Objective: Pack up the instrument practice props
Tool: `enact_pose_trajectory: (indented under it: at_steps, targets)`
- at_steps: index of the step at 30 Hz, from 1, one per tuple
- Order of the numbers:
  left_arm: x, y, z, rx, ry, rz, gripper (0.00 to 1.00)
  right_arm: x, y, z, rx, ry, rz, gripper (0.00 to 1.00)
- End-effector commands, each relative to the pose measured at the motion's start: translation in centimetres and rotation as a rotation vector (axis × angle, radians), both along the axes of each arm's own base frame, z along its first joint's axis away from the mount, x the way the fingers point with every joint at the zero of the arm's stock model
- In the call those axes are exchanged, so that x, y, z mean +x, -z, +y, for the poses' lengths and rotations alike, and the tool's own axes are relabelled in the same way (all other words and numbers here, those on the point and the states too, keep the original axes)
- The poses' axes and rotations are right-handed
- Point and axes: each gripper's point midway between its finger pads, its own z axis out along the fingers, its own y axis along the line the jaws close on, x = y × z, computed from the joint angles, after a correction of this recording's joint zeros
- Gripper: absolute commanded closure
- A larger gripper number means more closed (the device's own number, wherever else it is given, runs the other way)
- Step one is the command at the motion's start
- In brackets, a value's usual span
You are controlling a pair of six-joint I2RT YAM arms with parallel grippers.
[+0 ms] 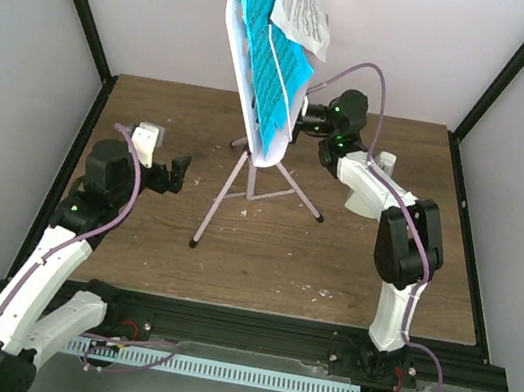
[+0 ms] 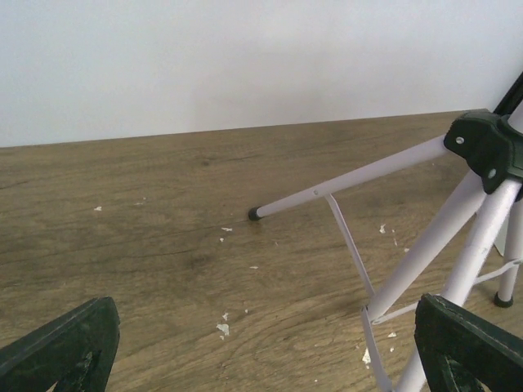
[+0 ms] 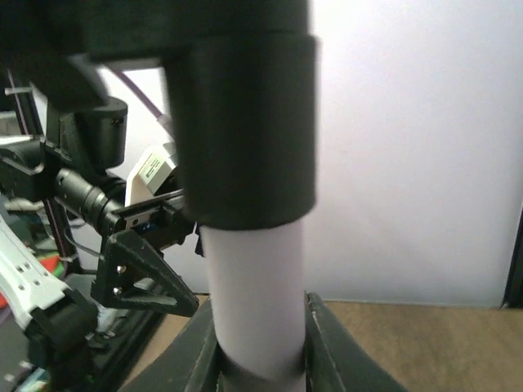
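Wooden table [image 1: 361, 269], pale walls [image 1: 419, 51]

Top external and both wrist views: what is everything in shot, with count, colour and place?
music stand: one, pale pink-white, mid-table, on tripod legs
sheet music booklet: one, teal with white pages, on stand's desk
small white object: one, partly hidden behind right arm
flecks: several, white, scattered on table
table: one, brown wood, under everything
left gripper: one, black, open, left of stand
right gripper: one, black, closed on stand's pole
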Motion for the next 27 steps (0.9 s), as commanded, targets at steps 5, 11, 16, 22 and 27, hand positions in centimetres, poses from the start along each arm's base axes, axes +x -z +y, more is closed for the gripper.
enact_pose_trajectory:
  at_steps: [5,11,16,22,27]
  targets:
    - [-0.1,-0.1,-0.2,0.010,0.012,-0.008,0.00,-1.9,-1.6,-1.6,0.053,0.150,-0.080,0.97]
    - [-0.1,-0.2,-0.2,0.008,0.015,-0.011,0.00,-1.0,-4.0,-4.9,0.146,0.660,-0.188,0.99]
    - [-0.1,-0.3,-0.3,0.006,0.019,-0.013,0.00,2.1,-4.6,-9.6,0.212,1.024,-0.074,0.99]
    - [-0.2,-0.5,-0.3,0.005,0.019,-0.017,0.00,3.3,-5.5,-9.8,0.265,1.211,-0.029,0.99]
    - [-0.2,-0.4,-0.2,0.006,0.017,-0.016,0.00,4.3,-5.8,-6.8,0.257,1.279,-0.040,0.99]
